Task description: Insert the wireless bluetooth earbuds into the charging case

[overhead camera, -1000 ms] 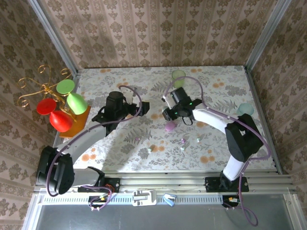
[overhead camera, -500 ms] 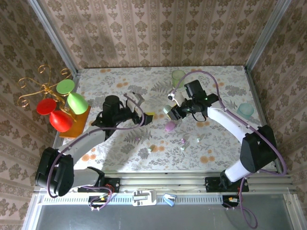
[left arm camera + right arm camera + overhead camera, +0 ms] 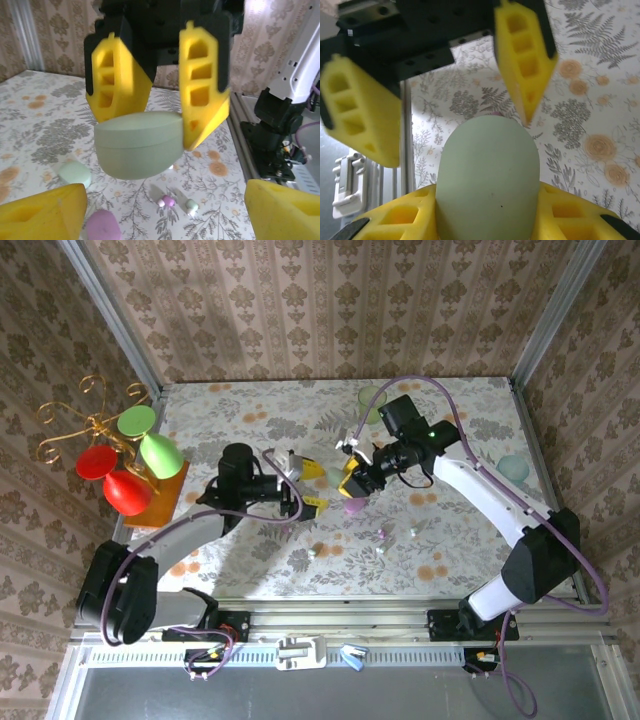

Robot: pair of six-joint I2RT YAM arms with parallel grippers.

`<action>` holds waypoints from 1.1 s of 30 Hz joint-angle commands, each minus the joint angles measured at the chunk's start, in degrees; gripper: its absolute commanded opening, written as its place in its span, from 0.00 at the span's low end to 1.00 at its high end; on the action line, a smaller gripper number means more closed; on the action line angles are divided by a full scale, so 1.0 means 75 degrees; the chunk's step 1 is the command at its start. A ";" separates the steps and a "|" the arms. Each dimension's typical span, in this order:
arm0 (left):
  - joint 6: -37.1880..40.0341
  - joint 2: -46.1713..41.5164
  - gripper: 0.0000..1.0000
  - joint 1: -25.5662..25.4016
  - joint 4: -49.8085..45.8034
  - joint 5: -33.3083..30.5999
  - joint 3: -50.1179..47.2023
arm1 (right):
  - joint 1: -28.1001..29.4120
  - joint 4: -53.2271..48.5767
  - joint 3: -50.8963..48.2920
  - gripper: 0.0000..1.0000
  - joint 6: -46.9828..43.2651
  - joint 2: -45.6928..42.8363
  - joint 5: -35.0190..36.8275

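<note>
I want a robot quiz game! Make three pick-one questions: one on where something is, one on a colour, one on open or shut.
1. Where is the mint case? A on the tablecloth; B in the right gripper, in the air; C on the cup stand.
2. What colour are the gripper fingers? A blue; B white; C yellow.
3. How is the left gripper? A open; B shut tight; C shut on the case.
Answers: B, its fingers pinch it in mid-air; C, both wrist views show yellow; A, its fingers stand apart.
</note>
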 commanded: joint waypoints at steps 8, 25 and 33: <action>-0.0231 0.0195 0.62 -0.0096 0.0079 0.0873 0.0514 | 0.0282 -0.1243 0.0962 0.21 -0.1063 0.0232 -0.0227; -0.1096 0.0356 0.45 -0.0154 0.0528 0.1187 0.0707 | 0.0433 -0.1557 0.1310 0.19 -0.1345 0.0499 -0.0086; -0.1044 0.0347 0.35 -0.0224 0.0577 0.1274 0.0659 | 0.0435 -0.1443 0.1244 0.19 -0.1273 0.0447 -0.0069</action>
